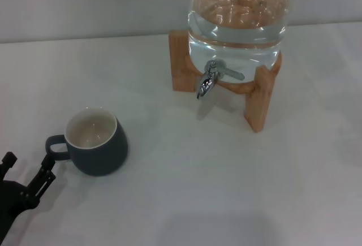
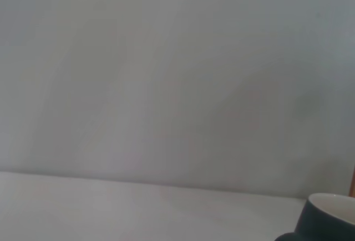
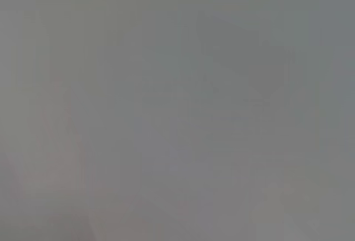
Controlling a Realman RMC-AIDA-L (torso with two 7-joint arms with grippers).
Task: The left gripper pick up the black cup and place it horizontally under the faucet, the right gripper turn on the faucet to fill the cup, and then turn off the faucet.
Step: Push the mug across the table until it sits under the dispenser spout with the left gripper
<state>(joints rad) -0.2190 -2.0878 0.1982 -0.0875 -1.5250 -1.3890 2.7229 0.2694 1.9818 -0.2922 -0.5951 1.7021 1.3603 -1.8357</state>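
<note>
Nearest the head camera, the left claw (image 1: pixel 27 167) sits low at the counter's (image 1: pixel 186 189) near-left corner, its black fingers (image 1: pixel 46 173) spread apart and holding nothing; one fingertip lies just beside the handle of the black cup (image 1: pixel 97 142), though contact cannot be told. That cup stands upright on the counter, cream inside showing, well apart from the faucet (image 1: pixel 210 80), whose chrome spout points down from the water jug (image 1: pixel 237 20) in its wooden stand (image 1: pixel 257 102). Bare counter lies between them. No writing is readable.
</note>
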